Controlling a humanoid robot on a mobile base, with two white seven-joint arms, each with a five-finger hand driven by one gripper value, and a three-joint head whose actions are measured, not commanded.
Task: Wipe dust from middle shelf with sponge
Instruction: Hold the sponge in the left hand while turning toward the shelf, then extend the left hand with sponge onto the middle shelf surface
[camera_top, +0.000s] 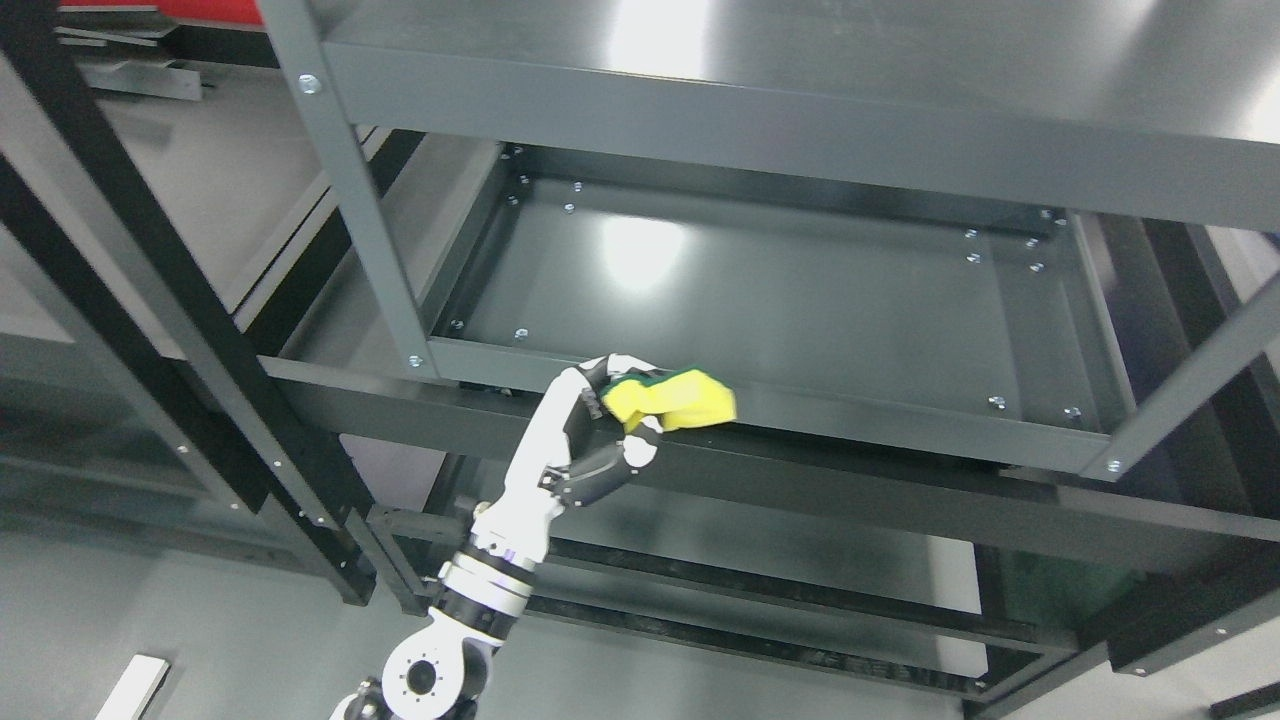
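One left hand (600, 420) of mine works here, fingers clamped on the soft yellow-and-green sponge (675, 398), which sits at the front lip of the dark grey metal middle shelf (800, 300). Catching that raised lip could drag the sponge loose. Right of my hand, the shelf's grey corner upright (1190, 390) narrows the sweep.

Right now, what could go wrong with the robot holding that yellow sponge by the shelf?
1. The left hand pinches the yellow sponge right at the middle shelf's front lip, so the sponge might snag on that edge instead of sliding onto the tray.
2. Much of the sponge sticks out past the fingers, so a hard push could bend it or pull it loose.
3. The top shelf hangs close above, so a lifted arm might bump it.
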